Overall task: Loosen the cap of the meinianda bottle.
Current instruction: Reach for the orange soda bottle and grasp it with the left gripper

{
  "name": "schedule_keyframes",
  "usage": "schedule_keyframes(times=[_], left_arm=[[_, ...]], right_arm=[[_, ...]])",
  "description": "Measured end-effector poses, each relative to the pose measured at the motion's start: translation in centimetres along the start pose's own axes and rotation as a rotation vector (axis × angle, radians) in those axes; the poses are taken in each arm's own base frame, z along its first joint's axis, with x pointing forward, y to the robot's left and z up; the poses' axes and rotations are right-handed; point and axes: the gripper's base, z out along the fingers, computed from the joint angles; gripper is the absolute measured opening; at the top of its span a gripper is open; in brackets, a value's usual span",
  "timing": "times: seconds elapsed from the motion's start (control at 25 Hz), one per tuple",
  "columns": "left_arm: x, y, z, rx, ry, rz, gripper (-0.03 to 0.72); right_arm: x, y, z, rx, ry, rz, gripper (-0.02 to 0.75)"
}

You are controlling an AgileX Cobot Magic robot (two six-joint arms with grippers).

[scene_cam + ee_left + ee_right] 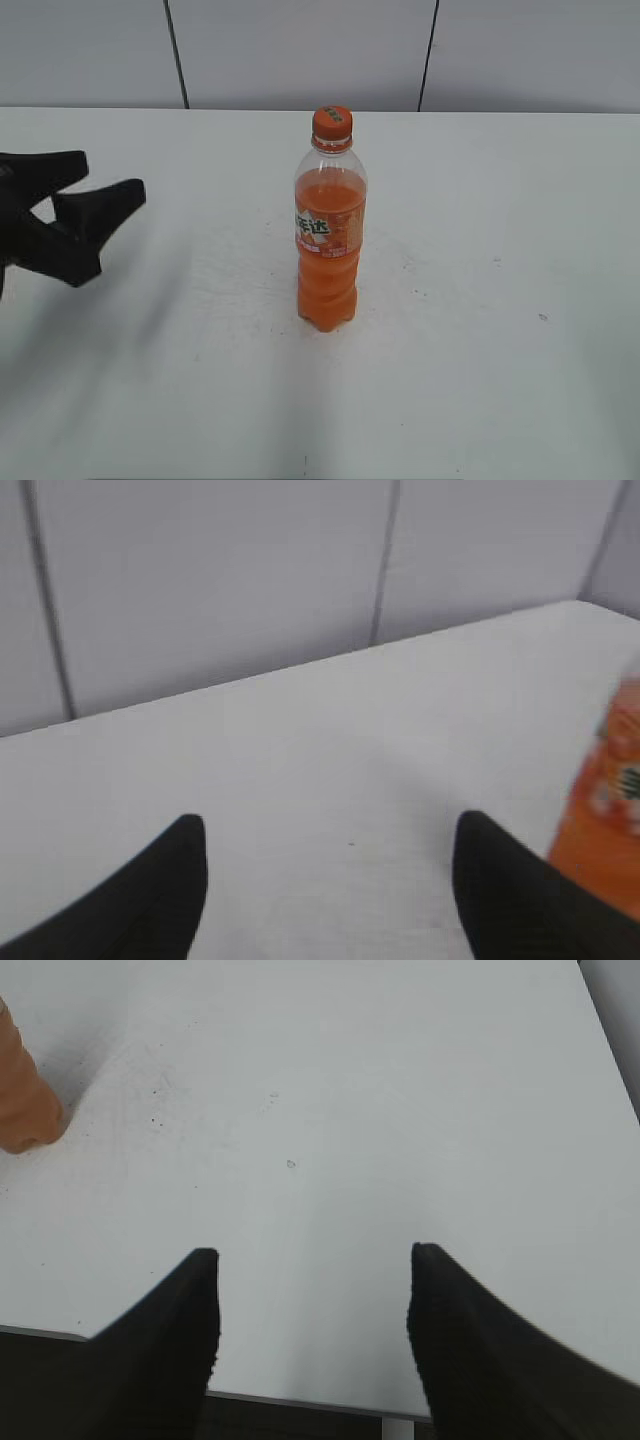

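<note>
the left gripper (115, 175) is hanging with its jaws spread and empty, well apart from the meinianda bottle (329, 235); the right gripper (312, 1252) is likewise gaping over bare table (400, 1080), holding nothing. the bottle is standing upright near the table's middle, unsupported. risk, in my judgement: a grip placed high or off-centre is likely to tip the tall bottle, and twisting the cap (332, 121) without the body clamped may just spin it. the drink is filling it to the shoulder; the cap is sitting seated.

bottle (327, 235) mid-table (500, 380), cap (332, 121) on top
</note>
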Motion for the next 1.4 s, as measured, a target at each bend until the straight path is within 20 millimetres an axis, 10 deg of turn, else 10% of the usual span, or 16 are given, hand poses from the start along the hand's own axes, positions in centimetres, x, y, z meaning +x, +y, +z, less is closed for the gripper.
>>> schedule_keyframes(times=[0.4,0.68,1.4], left_arm=[[2.8,1.1,3.2,0.532,0.068,0.166,0.481],[3.8,2.5,7.1,0.688,0.093,0.192,0.678],[7.2,-2.9,17.5,0.965,0.107,0.216,0.658]], right_arm=[[0.0,0.0,0.0,0.000,0.000,0.000,0.452],[0.0,0.0,0.0,0.000,0.000,0.000,0.452],[0.0,0.0,0.0,0.000,0.000,0.000,0.452]])
